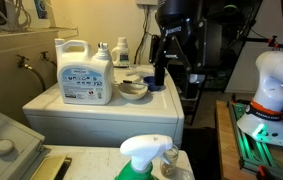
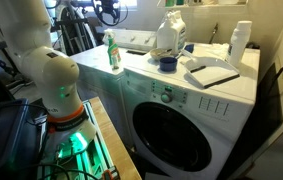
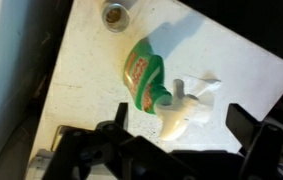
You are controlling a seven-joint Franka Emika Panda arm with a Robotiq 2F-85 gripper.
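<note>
Dark two-fingered gripper (image 3: 176, 132) is hovering, fingers released and grasping nothing. Green plastic spray bottle with white trigger head (image 3: 148, 80) is standing upright on the white appliance top (image 3: 81, 85), apparently directly beneath it. Large white detergent jug (image 1: 85, 72) is standing well apart.

Detergent jug (image 1: 85, 72) and spray bottle (image 3: 149, 82) labels are unreadable.

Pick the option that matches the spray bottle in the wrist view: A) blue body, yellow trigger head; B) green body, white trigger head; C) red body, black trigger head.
B: the spray bottle has a green body and a white trigger head, and stands on a white surface.
</note>
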